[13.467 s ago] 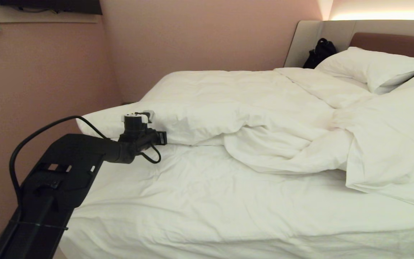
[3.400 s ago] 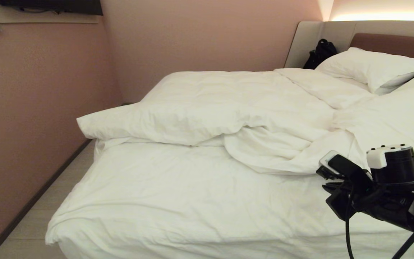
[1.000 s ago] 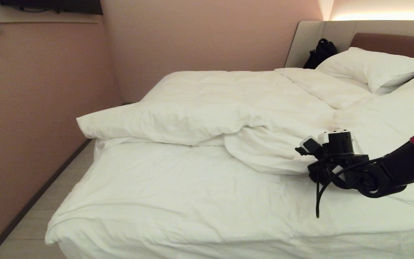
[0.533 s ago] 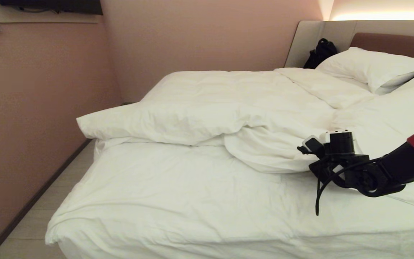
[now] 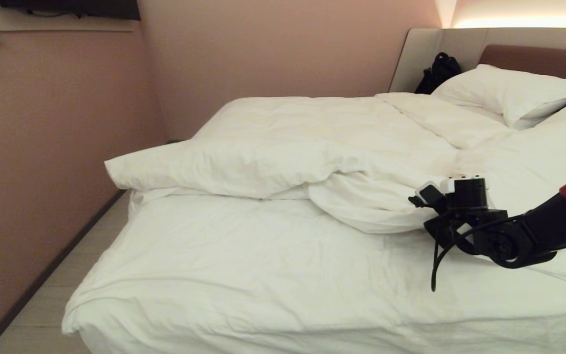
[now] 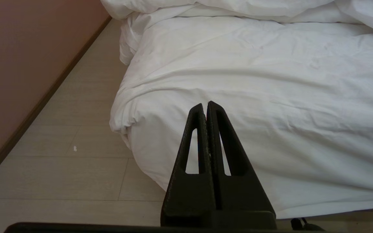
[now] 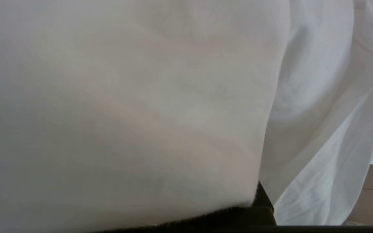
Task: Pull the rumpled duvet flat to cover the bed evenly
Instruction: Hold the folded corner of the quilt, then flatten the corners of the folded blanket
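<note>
Presently: right gripper (image 5: 423, 196), clenched on thick puffy white duvet (image 5: 312, 147) at bunched fold on near edge, poised for pulling over bed (image 5: 243, 275); left gripper (image 6: 206, 106) closed empty.

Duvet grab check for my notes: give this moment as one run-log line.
right gripper: shut on duvet edge | left gripper: shut, idle beside bed | duvet: still rumpled
</note>
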Motion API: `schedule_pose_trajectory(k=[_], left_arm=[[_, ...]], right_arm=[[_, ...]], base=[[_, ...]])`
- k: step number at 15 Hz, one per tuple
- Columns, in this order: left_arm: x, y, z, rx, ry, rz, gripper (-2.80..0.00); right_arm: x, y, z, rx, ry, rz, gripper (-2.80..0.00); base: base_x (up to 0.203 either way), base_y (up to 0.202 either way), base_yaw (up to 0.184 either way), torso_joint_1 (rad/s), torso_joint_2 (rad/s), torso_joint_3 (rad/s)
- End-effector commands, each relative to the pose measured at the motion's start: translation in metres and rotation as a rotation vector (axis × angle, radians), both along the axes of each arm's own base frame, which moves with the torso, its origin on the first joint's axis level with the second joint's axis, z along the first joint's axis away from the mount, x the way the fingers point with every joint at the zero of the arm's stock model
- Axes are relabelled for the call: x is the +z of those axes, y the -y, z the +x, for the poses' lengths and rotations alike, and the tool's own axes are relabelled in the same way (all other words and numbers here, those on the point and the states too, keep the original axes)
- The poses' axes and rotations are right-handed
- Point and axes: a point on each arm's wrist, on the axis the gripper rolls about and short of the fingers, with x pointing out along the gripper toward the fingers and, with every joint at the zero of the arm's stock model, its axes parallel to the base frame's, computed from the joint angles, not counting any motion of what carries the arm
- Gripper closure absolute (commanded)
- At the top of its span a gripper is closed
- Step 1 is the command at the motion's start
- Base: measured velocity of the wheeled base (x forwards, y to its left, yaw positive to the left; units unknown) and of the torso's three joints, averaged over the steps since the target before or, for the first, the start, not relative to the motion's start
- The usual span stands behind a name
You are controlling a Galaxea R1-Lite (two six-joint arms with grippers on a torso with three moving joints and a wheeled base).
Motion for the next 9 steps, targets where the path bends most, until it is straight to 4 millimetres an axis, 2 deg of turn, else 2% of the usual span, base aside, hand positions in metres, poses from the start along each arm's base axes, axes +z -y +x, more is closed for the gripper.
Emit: schedule_pose_trajectory(k=[1,4,6,9], left_arm=[[0.0,0.0,0.0,0.001,-0.001,-0.001,0.0],[0.0,0.0,0.0,0.001,-0.001,-0.001,0.0],[0.0,0.0,0.0,0.001,-0.001,-0.001,0.0],[0.0,0.0,0.0,0.001,-0.001,-0.001,0.0]], right_arm=[[0.002,0.004,0.002,-0.013,0.014,-0.003,0.0],[0.004,0.014,-0.002,-0.038,0.009,-0.003,0.0],[0.006,0.02,-0.015,-0.051,-0.005,-0.006,0.0],[0.019,0.033,-0.043,-0.085,0.003,-0.008,0.0]], base=[[0.0,0.0,0.0,0.0,0.0,0.0],[0.0,0.0,0.0,0.0,0.0,0.0],[0.0,0.0,0.0,0.0,0.0,0.0],[0.0,0.0,0.0,0.0,0.0,0.0]])
